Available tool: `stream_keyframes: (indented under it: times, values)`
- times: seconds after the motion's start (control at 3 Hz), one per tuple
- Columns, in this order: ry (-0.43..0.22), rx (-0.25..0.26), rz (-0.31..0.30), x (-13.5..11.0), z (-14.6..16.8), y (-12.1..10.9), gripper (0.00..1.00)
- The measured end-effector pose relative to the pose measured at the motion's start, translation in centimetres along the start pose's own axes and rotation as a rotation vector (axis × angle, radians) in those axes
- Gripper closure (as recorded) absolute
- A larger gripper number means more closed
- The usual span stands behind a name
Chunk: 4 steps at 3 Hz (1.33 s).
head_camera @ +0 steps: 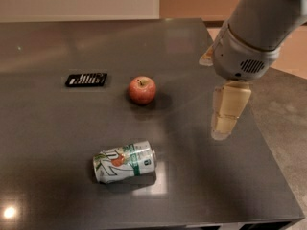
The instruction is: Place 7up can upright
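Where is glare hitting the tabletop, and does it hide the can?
Camera view: a bright hotspot on the table at its near-left corner, a paler sheen beside the lying 7up can, whose label is unobscured; end effector hangs over the right side.

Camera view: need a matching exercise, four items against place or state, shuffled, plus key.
1. 7up can
2. apple
3. black device
4. gripper

A. hangs over the right side of the table
B. lying on its side, near the front
C. flat, back left
D. red, mid-table

Pairs: 1-B, 2-D, 3-C, 4-A
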<state>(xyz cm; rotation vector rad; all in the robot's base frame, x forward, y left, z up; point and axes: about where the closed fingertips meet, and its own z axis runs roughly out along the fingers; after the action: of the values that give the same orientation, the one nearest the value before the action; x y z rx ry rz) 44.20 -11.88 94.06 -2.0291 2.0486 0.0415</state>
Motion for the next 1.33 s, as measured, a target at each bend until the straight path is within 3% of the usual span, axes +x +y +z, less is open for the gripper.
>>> stream_keyframes:
  times: [0.67, 1.33]
  values:
    - [-0.016, -0.086, -0.129, -5.5, 3.3, 2.1, 0.00]
    - [0.000, -0.129, -0.246, -10.5, 4.9, 5.4, 0.00]
